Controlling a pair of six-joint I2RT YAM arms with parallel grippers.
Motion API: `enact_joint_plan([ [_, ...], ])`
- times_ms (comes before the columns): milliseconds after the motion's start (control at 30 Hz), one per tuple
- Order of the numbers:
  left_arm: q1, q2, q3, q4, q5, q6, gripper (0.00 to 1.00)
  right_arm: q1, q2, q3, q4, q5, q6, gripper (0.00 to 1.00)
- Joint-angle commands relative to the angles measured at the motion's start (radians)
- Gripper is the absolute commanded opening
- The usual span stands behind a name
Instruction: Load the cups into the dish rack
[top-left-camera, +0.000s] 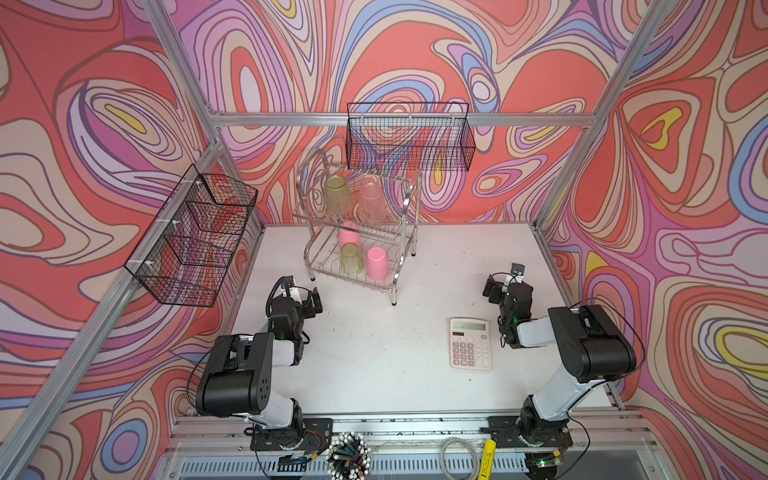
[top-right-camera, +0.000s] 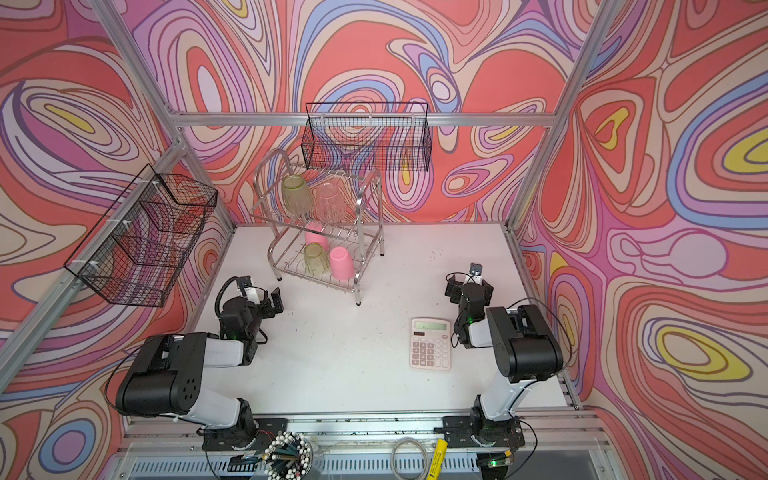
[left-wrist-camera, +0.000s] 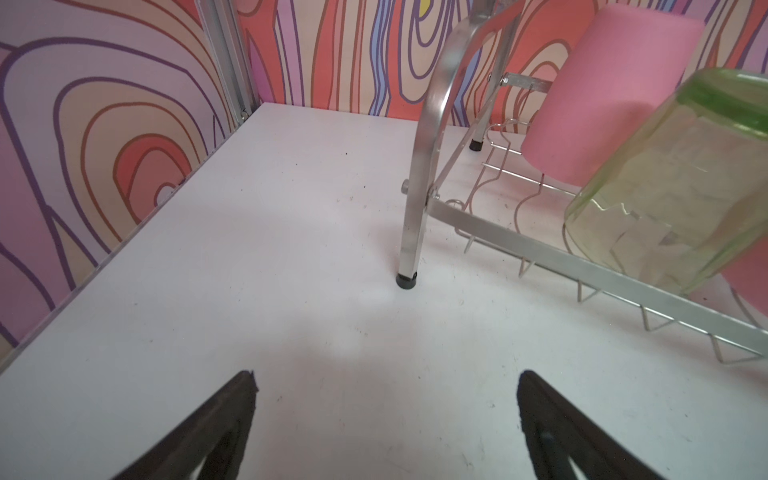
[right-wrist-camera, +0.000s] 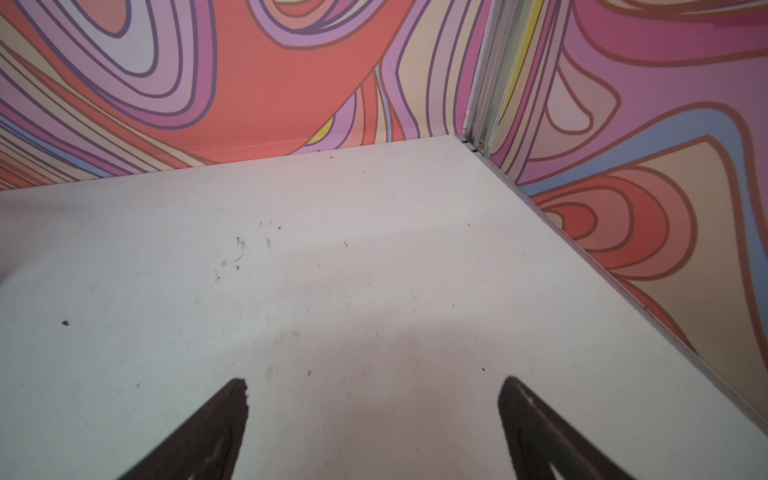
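**Top views: dish rack (top-left-camera: 395, 286) loaded, both pincers wide**

Both top views show me the rack standing on the white table (top-left-camera: 374, 374). On its upper tier sit the upper green cup (top-left-camera: 337, 194) and, just beside it, the ribbed clear cup (top-right-camera: 329, 203), both mouth down and leaning. On its lower tier are the back pink cup (top-left-camera: 349, 234), the lower green cup (top-left-camera: 351, 258) and the front pink cup (top-left-camera: 377, 262), also inverted (five in all). My left gripper (left-wrist-camera: 386, 376) is near the rack's front left foot, apart from it, fingers spread wide with nothing between them. My right gripper (right-wrist-camera: 374, 379) is well off to the rack's right, equally wide and empty. A calculator (top-left-camera: 471, 343) lies in front of the rack, towards its right.
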Motion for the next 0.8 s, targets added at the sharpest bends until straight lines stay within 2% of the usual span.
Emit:
enact_joint_plan([
  [0, -0.054, 0.017, 0.061, -0.108, -0.075, 0.062, 1.00, -0.005, 0.010, -0.003, 0.024, -0.015, -0.006, 0.98],
  [767, -0.062, 0.018, 0.044, -0.069, -0.081, 0.066, 1.00, -0.005, 0.008, -0.005, 0.034, -0.015, -0.011, 0.98],
])
